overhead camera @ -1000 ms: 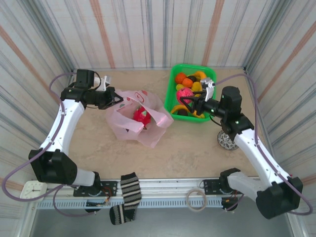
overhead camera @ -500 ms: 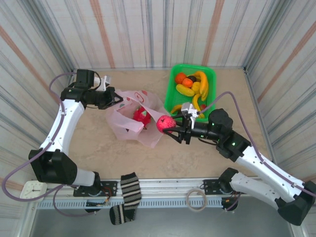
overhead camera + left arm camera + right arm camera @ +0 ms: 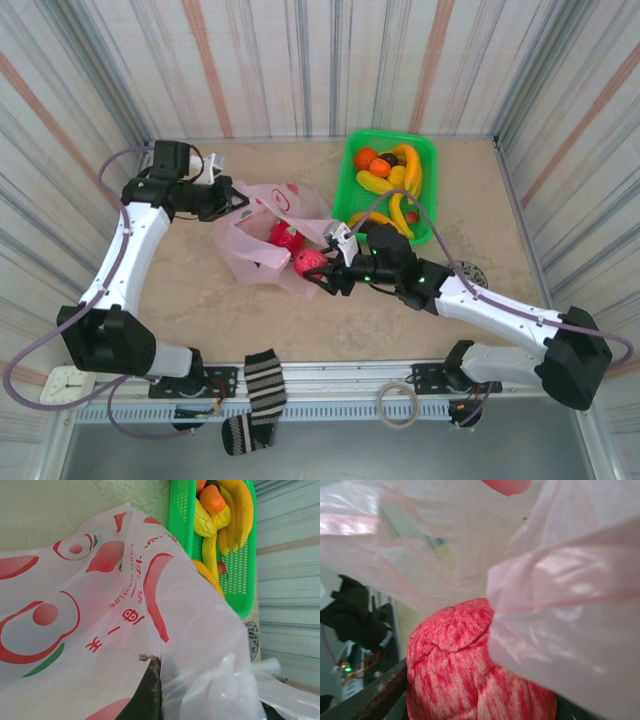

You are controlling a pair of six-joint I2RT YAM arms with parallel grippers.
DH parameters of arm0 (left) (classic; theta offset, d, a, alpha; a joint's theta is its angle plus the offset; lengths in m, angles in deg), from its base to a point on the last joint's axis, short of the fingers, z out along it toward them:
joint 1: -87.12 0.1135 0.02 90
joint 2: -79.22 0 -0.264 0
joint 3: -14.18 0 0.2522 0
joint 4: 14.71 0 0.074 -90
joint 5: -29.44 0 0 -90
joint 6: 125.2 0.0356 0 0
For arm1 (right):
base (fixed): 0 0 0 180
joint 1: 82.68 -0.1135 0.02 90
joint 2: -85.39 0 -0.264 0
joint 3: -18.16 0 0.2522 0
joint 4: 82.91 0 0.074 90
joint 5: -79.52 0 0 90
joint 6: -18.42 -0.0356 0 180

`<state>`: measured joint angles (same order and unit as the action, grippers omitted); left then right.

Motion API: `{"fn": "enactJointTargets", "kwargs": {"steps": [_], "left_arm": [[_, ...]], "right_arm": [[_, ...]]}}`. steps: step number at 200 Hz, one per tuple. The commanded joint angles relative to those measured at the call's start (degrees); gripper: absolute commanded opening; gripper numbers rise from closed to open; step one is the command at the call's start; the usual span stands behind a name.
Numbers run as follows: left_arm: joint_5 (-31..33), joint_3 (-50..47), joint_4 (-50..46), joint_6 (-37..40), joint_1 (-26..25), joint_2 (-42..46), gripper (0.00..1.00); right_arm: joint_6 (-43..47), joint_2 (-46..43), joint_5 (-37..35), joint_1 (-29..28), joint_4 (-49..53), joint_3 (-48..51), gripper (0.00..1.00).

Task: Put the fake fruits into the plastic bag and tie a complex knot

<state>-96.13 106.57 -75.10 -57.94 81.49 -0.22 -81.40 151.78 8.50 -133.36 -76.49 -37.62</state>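
Observation:
The pink plastic bag [image 3: 262, 250] lies open on the table left of centre, with a red fruit [image 3: 285, 234] inside. My left gripper [image 3: 228, 201] is shut on the bag's far-left rim and holds it up; in the left wrist view printed bag film [image 3: 100, 620] covers one dark finger [image 3: 150, 690]. My right gripper [image 3: 322, 275] is shut on a red-streaked round fake fruit [image 3: 305, 263] at the bag's right-hand mouth. In the right wrist view that fruit [image 3: 465, 665] sits between the jaws, with pink film [image 3: 570, 610] draped over it. More fake fruits, an orange [image 3: 380, 167] and bananas [image 3: 408, 160], lie in the basket.
The green plastic basket [image 3: 427, 152] stands at the back right, just behind my right arm. A round metal object [image 3: 472, 273] lies on the table beside that arm. A striped sock [image 3: 262, 385] and a tape roll [image 3: 399, 404] hang on the front rail. Striped walls enclose the table.
My right arm has swung left from the green basket to the bag's mouth, carrying the red fruit. The left arm and the bag's rim have stayed put.

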Motion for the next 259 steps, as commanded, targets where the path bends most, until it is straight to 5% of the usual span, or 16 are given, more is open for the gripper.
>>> {"fn": "enactJointTargets", "kwargs": {"steps": [1, 97, 183, 259], "left_arm": [[-1.49, -0.05, -0.63, 1.18, -0.2, 2.43, 0.0], [-1.57, -0.19, -0.52, 0.04, -1.14, 2.05, 0.0], [-0.07, -0.75, 0.99, -0.9, -2.28, 1.21, 0.0], [0.59, -1.47, 2.51, -1.69, -1.58, 1.0, 0.0]], "right_arm": [[2.44, 2.99, -5.17, -0.35, -3.53, -1.81, 0.59], [5.99, 16.92, -15.53, -4.28, -21.91, -4.89, 0.6], [6.43, 33.18, -18.35, -4.21, -21.79, -16.99, 0.61], [1.47, 36.96, -14.1, -3.51, -15.69, -22.28, 0.95]]}}
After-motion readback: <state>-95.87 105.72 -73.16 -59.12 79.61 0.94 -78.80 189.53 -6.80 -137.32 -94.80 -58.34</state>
